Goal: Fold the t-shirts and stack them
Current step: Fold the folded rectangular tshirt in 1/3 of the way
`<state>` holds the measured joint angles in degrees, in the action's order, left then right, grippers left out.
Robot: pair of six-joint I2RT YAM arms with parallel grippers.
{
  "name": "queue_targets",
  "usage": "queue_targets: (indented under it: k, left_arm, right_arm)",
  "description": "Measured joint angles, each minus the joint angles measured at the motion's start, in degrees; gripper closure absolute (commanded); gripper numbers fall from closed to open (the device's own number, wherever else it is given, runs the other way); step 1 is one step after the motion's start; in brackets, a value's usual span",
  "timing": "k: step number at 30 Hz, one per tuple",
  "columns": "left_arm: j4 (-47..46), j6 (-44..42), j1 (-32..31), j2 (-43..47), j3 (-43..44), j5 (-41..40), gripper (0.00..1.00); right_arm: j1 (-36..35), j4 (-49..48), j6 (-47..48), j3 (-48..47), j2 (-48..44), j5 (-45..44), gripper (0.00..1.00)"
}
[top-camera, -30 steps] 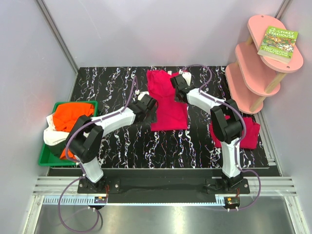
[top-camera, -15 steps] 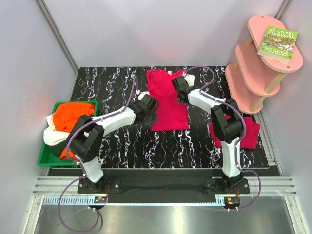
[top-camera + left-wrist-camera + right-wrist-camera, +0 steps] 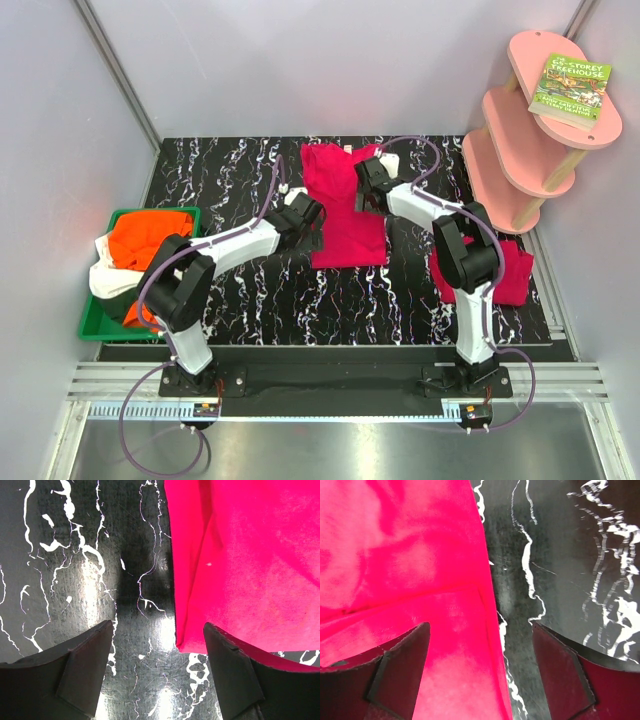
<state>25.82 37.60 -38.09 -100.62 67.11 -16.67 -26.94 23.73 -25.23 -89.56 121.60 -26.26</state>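
Note:
A crimson-pink t-shirt (image 3: 343, 215) lies partly folded, lengthwise, at the middle back of the black marbled table (image 3: 230, 180). My left gripper (image 3: 311, 228) hovers open at its left edge. In the left wrist view the shirt's corner (image 3: 240, 560) lies just inside the right finger (image 3: 230, 670), and both table and shirt show between the jaws of the left gripper (image 3: 157, 647). My right gripper (image 3: 368, 190) is open over the shirt's right edge. In the right wrist view its jaws straddle the hem (image 3: 445, 645) of that shirt, right gripper (image 3: 480, 652) empty. Orange (image 3: 145, 240) and white (image 3: 108, 280) t-shirts sit heaped in the tray.
The green tray (image 3: 95, 325) stands at the table's left edge. A second folded crimson shirt (image 3: 512, 272) lies at the right, partly under my right arm. A pink tiered shelf (image 3: 525, 135) carrying a book (image 3: 570, 90) stands at the back right corner.
My right gripper has opened and let go of the shirt's right side, shifting slightly right. The left gripper stays open in the same place.

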Motion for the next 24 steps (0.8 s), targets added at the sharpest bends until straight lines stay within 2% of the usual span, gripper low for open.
queue_targets:
  k: [6,12,18,24]
  left_arm:
    - [-0.3,-0.2,-0.2,0.0,0.3,0.3,0.21]
    - [-1.6,0.6,-1.8,-0.1,0.5,1.3,0.21]
    - [-3.0,2.1,-4.0,-1.3,0.5,2.0,0.21]
    - [-3.3,3.1,-4.5,-1.8,0.3,2.3,0.21]
  right_arm:
    - [-0.5,-1.4,-0.8,7.6,-10.3,0.5,0.12]
    - [-3.1,-3.0,-4.7,21.0,-21.1,2.9,0.23]
    - [-6.8,-4.3,-8.3,33.3,-22.5,5.4,0.27]
    - [-7.3,-6.6,-9.9,36.0,-24.5,6.3,0.27]
